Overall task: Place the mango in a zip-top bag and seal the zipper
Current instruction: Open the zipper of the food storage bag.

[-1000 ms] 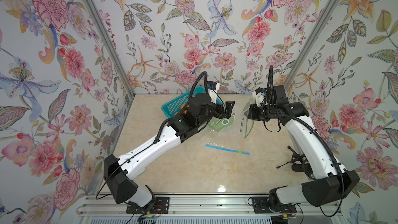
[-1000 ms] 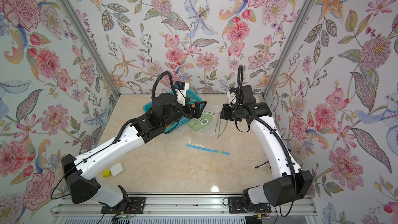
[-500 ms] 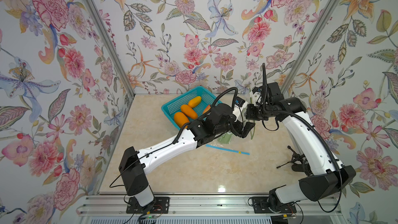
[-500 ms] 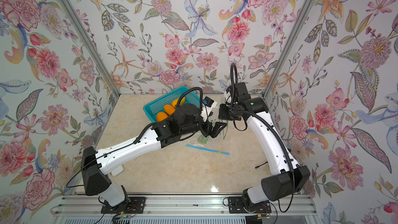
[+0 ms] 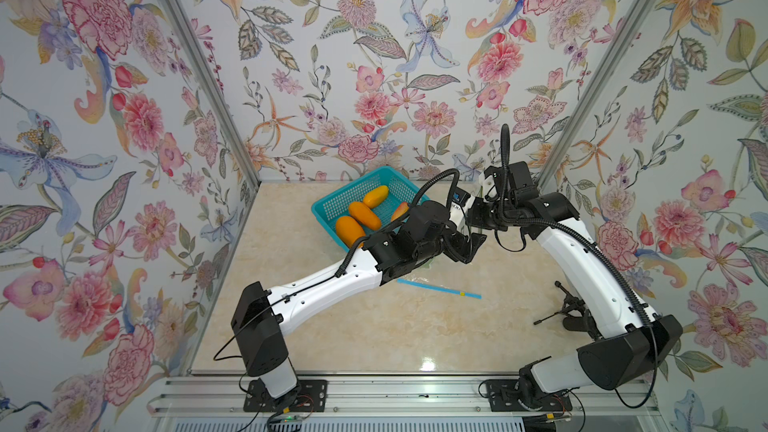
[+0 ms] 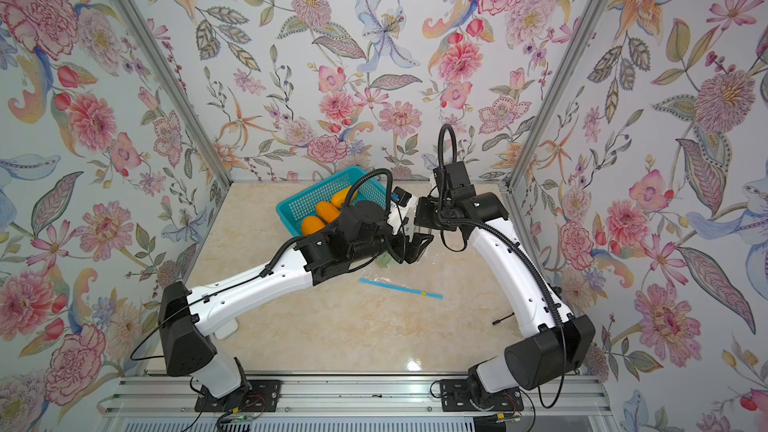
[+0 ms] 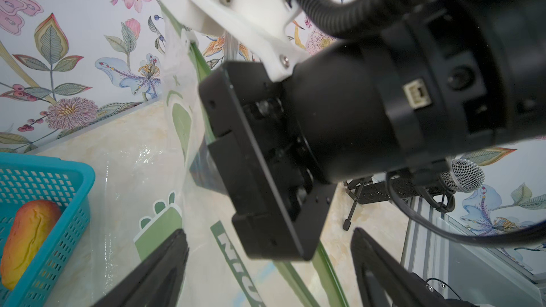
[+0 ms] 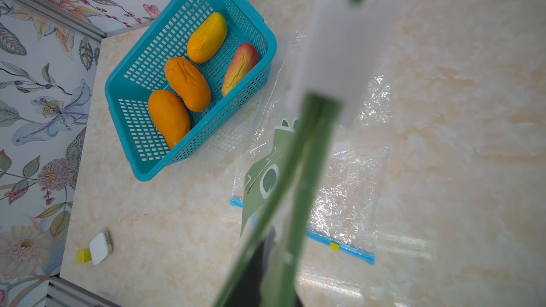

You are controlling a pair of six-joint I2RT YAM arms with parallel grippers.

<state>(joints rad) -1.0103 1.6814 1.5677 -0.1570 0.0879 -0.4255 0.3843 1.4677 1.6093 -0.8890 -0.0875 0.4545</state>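
Note:
Several mangoes (image 5: 364, 215) (image 8: 187, 84) lie in a teal basket (image 5: 328, 211) (image 8: 124, 95) at the back of the table. My right gripper (image 5: 478, 214) (image 8: 266, 276) is shut on a zip-top bag (image 8: 307, 143) with a green zipper and holds it up off the table, its clear film (image 7: 201, 246) hanging down. My left gripper (image 5: 471, 245) (image 7: 269, 231) is open, right below and against the right gripper, its fingers (image 7: 165, 267) spread either side of the hanging bag. It holds nothing.
A second clear bag with a blue zipper (image 5: 440, 289) (image 8: 339, 246) lies flat in the middle of the table. A small white and yellow object (image 8: 99, 249) sits near the front left corner. A microphone on a black stand (image 5: 565, 309) (image 7: 464, 175) is at the right edge.
My left arm has swung away from above the basket to the right, up against the right gripper and the hanging bag. The basket's mangoes now show.

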